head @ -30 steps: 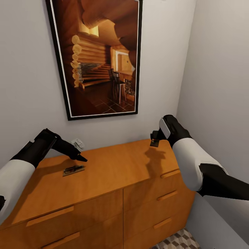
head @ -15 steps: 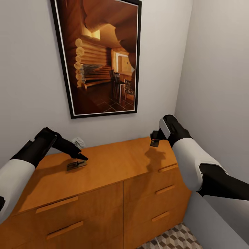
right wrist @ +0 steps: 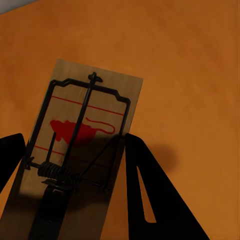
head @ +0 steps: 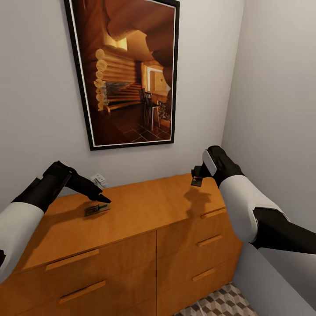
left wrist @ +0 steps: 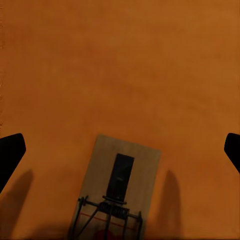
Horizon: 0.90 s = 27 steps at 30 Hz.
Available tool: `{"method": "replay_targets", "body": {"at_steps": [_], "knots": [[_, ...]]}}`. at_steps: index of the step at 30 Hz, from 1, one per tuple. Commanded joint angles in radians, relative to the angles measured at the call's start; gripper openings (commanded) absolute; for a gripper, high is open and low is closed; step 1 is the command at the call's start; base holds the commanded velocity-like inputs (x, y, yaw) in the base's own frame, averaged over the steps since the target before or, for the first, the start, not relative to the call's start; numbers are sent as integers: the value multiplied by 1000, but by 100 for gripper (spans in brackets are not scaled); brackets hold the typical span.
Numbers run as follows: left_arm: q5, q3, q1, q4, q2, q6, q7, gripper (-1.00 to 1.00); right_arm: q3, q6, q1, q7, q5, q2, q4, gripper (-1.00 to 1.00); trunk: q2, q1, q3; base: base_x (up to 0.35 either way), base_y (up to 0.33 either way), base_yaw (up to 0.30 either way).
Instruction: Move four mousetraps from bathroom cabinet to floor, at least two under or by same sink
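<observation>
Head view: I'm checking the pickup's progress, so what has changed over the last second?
The camera shifted early on, so the whole scene sits differently; since half a second ago almost nothing moved. The left gripper still hovers open over the mousetrap on the cabinet. The right gripper still holds its second mousetrap above the cabinet top.

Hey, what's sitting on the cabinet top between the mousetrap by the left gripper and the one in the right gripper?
Nothing. In the head view, the stretch of cabinet top between the left mousetrap and the held mousetrap is bare orange-brown wood.
</observation>
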Motion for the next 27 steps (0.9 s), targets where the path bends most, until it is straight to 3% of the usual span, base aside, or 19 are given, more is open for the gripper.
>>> {"method": "replay_targets", "body": {"at_steps": [1, 11, 27], "knots": [[-6, -2, -1, 0, 2, 10, -6, 100, -6, 2, -1, -6, -4, 1, -1, -100, -1, 0, -1, 0, 0, 0], [-56, -2, -1, 4, 6, 11, -7, 100, -6, 2, -1, -6, -5, 0, -1, -100, -1, 0, -1, 0, 0, 0], [-66, -2, -1, 3, 7, 10, -8, 100, -6, 2, -1, -6, -4, 0, 10, -100, -1, 0, -1, -117, 0, 0]]}}
